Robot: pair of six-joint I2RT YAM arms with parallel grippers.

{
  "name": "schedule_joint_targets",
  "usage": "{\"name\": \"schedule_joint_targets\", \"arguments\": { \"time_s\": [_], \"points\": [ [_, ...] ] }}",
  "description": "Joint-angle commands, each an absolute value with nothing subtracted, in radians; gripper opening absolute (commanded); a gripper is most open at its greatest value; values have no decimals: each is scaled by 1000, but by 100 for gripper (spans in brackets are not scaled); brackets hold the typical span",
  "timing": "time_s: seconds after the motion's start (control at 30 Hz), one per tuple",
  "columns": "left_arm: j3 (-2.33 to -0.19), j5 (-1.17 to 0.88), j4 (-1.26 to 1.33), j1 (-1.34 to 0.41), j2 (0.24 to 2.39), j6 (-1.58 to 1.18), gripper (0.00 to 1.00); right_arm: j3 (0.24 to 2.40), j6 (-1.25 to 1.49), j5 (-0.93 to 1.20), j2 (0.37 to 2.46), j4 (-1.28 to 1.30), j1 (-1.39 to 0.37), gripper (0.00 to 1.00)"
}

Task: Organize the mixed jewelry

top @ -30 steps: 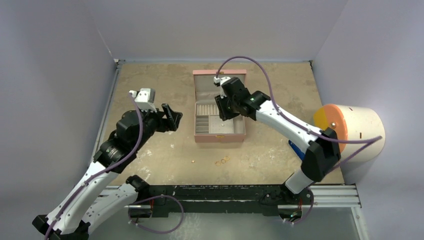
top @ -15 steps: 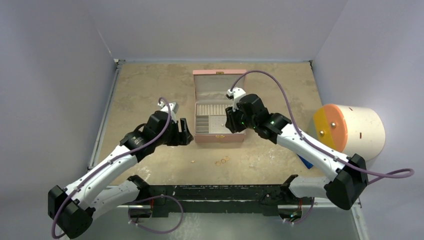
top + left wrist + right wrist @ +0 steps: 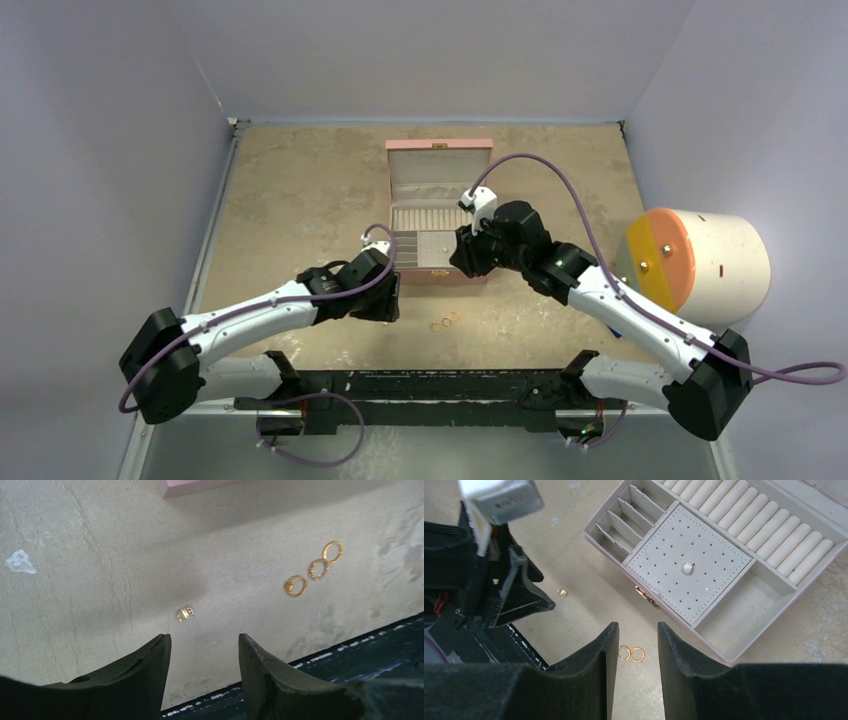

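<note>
Top view: your left gripper (image 3: 386,300) sits low over the table (image 3: 300,190), just in front of the pink box (image 3: 440,160). Its own body covers the jaws, so you can't read the gap from here. The gold rings (image 3: 445,321) are a tiny smear to its right, count unreadable. The right gripper (image 3: 466,258) hangs over the box's front edge, fingers hidden under the wrist.

Left wrist: fingers at a medium gap, nothing between them. The gold stud (image 3: 185,613) lies on the table just ahead of the gap, untouched. Three rings lie in a diagonal row off to the right, near the table edge. The box is cropped to one corner at the top.

Right wrist: fingers narrow but parted, empty. Only two rings show through the gap; the fingers block what lies beside them. A white bead (image 3: 687,568) sits on the box's perforated pad. The box's far side is cropped.
</note>
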State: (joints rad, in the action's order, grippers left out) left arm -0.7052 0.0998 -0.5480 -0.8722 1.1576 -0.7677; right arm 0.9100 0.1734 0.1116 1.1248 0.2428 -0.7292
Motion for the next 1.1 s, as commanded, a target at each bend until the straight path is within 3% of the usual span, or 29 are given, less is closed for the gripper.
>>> {"name": "schedule_joint_targets", "arguments": {
  "time_s": [0.0,0.33,0.67,1.07],
  "points": [
    [-741,204,-538,-908,1237,-763,50,892,145,144,1082,202,-732,37],
    [-810,294,-554,-970,1387,-721,40,854,136,131,1030,222,-733,37],
    [-827,327,-572,-990,1428,-704,28,851,137,132,1037,216,-732,37],
    [-817,316,-565,-998,1448,-688,20,856,143,129,1041,223,-732,37]
  ]
}}
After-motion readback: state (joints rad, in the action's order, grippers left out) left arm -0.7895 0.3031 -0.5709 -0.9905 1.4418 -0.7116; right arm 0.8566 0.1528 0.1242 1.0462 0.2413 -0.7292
